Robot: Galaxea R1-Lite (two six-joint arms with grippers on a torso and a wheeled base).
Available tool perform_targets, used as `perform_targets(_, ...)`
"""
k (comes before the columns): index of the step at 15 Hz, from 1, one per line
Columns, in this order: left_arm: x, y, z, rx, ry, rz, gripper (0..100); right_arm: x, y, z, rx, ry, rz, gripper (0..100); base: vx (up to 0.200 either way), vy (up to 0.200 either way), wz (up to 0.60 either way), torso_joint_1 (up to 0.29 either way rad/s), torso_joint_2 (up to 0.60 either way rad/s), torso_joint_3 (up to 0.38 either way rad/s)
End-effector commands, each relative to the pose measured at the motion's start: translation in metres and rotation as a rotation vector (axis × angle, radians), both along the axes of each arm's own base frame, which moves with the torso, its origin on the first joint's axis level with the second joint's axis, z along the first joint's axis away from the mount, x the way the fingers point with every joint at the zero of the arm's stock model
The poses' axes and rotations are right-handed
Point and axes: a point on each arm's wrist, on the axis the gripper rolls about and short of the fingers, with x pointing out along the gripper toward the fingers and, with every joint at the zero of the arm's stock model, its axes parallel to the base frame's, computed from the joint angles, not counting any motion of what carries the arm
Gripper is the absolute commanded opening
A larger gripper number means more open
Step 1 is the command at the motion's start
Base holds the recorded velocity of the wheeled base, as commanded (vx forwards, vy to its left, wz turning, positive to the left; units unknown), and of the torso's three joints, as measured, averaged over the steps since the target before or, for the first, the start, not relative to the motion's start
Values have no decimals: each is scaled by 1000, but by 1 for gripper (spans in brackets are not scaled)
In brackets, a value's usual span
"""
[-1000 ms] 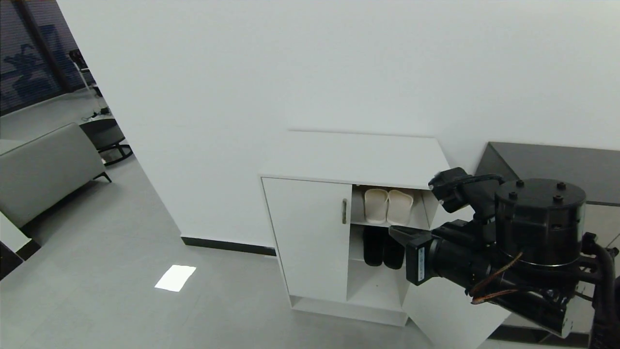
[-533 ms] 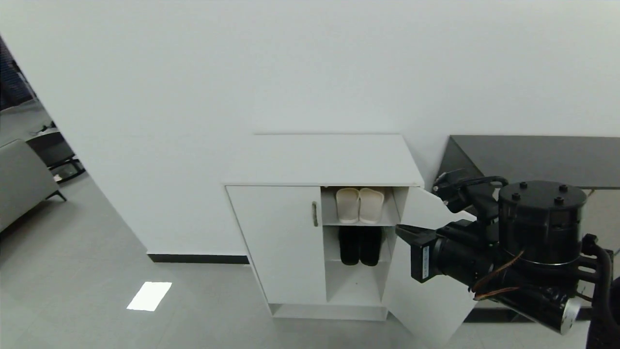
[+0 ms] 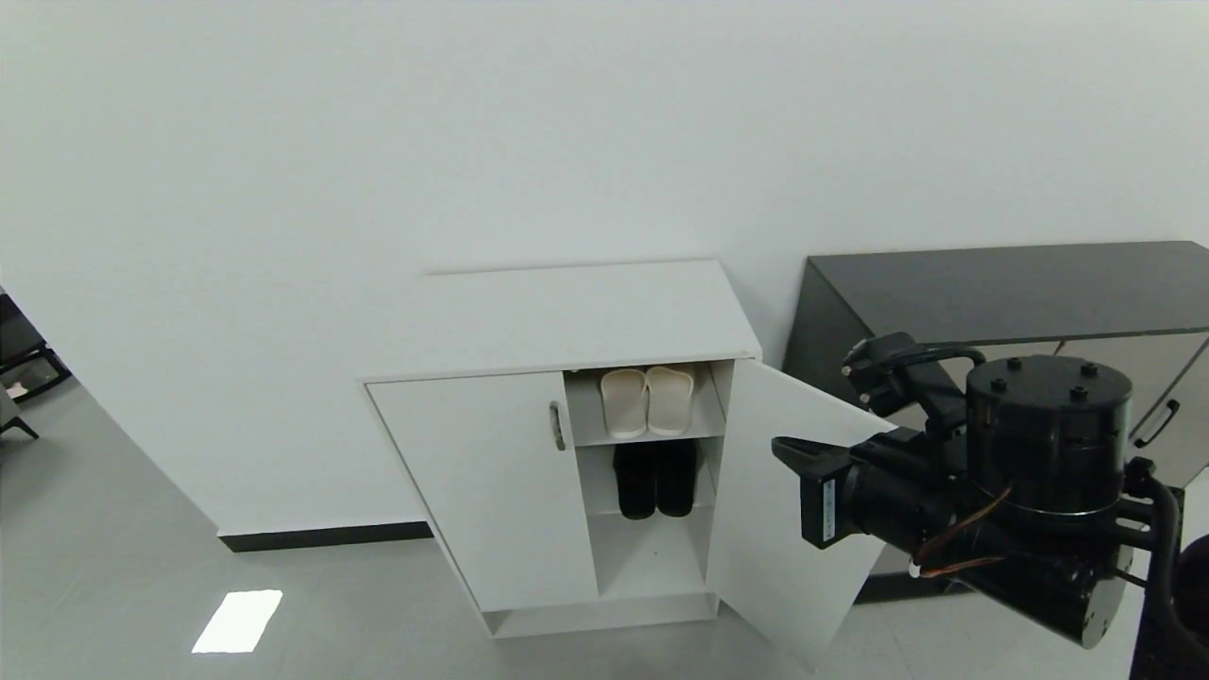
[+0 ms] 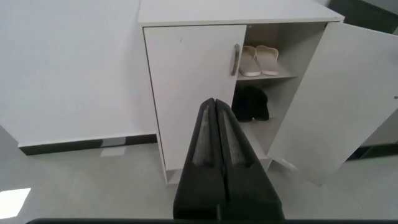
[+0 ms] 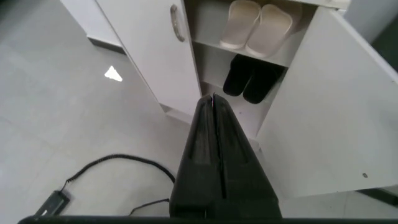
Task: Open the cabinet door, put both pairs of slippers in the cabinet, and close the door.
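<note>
**Shoe cabinet with right door open, both pairs of slippers shelved; both hands closed and clear of it**

The white cabinet [image 3: 576, 312] stands on the floor [image 3: 113, 567] with its back against the wall [image 3: 472, 142]. Its left door [image 3: 491, 491] is closed, and a vertical handle [image 3: 557, 426] sits at that door's inner edge. The right door [image 3: 774, 510] is hinged at the cabinet's right side and swung well outward, so its free edge points toward the robot. The door panel stands between the open compartments and a dark sideboard [image 3: 1001, 288] just beside the cabinet on the right.

The white slippers [image 3: 647, 400] lie side by side on the top shelf, with the black slippers [image 3: 655, 479] directly below them on the middle shelf. Both pairs sit within the front edges of their shelves. The bottom compartment [image 3: 652, 557] lies beneath the black pair.

In front of the closed door the floor is open grey tile. It carries a bright patch of light [image 3: 238, 620] well to the left.

The left hand [image 4: 214, 106] hangs in front of the closed door and apart from it, its fingers pressed together with nothing between them. The right hand [image 5: 213, 102] is above the floor before the open compartments, near the door's free edge. Its fingers are likewise closed and hold nothing. A black cable [image 5: 106, 165] lies on the floor on the closed-door side of the right hand.
</note>
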Motion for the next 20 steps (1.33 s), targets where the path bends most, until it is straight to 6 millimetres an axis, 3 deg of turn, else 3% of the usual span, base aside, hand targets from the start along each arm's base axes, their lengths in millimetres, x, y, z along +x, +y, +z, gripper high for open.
perform_targets(1, 0, 0, 0, -1, 2, 0, 0, 1, 1, -2, 0, 2, -2, 0, 0, 0, 0, 0, 0, 0)
perform_targets(6, 0, 0, 0, -1, 2, 0, 0, 13, -8, -7, -14, 14, -49, 0, 0, 0, 240, 126, -263, -133)
perform_targets(12, 0, 0, 0, -1, 2, 2, 0, 48, -41, -26, -132, -6, -193, 0, 0, 0, 0, 18, -41, -18)
perform_targets(15, 0, 0, 0, 1, 2, 0, 0, 71, -71, -32, -161, -26, -313, 0, 0, 0, 0, 0, 0, 0)
perform_targets(20, 0, 0, 0, -1, 2, 0, 0, 83, -82, -39, -167, -6, -349, 0, -200, 0, 0, 8, 5, 0)
